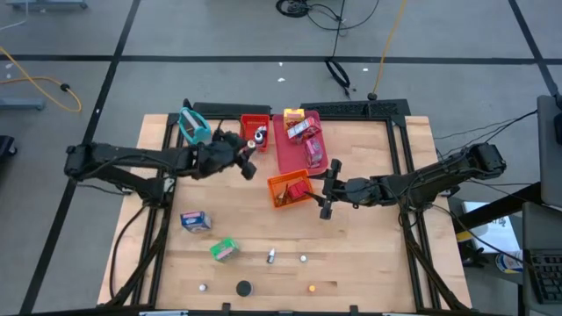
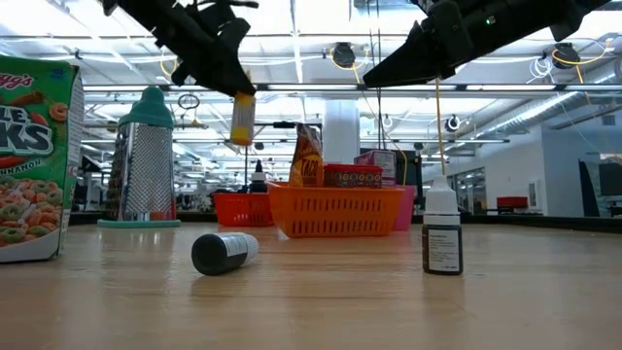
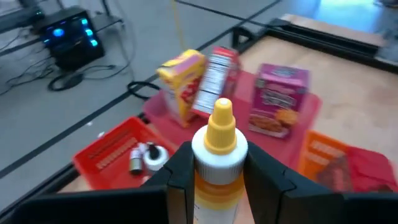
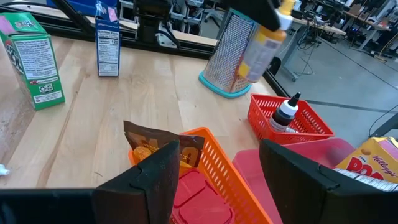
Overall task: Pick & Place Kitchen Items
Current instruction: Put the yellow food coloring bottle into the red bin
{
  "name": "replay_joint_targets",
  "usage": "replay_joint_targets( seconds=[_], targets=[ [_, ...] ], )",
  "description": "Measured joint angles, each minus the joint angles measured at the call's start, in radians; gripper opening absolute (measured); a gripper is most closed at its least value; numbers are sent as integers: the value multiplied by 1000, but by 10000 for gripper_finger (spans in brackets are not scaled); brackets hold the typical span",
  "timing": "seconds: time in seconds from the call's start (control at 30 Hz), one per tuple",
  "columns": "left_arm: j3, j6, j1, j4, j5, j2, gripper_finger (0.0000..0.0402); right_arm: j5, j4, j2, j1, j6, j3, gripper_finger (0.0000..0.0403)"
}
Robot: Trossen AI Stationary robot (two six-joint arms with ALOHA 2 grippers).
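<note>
Left gripper [image 3: 217, 180] pinches a yellow-capped bottle [image 3: 219, 155] in the air over the red tray [image 1: 255, 130] — not yet set down; right gripper [image 1: 327, 187] waits beside the orange tray [image 1: 290, 189], jaws spread; trays partly filled; boxes, a dropper bottle [image 2: 442, 231] and caps remain on the worktop [image 1: 369, 254].

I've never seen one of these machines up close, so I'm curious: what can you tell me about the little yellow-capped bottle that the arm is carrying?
The bottle is a small plastic-looking squeeze bottle with a pointed yellow nozzle, a white collar and a yellow-orange body. The left gripper holds it, one dark finger pressed on each side. In the low view it hangs clear of the table, roughly upright. From above it sits over the red tray, which already holds a few tiny bottles.
</note>
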Motion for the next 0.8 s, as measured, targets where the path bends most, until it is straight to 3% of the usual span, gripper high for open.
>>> replay_joint_targets(
  seconds=[0.53, 0.8],
  targets=[
    [0, -45, 196, -47, 1, 0, 89, 0, 0, 0, 0, 0, 0, 212],
    [0, 11, 247, -42, 33, 0, 89, 0, 0, 0, 0, 0, 0, 212]
  ],
)
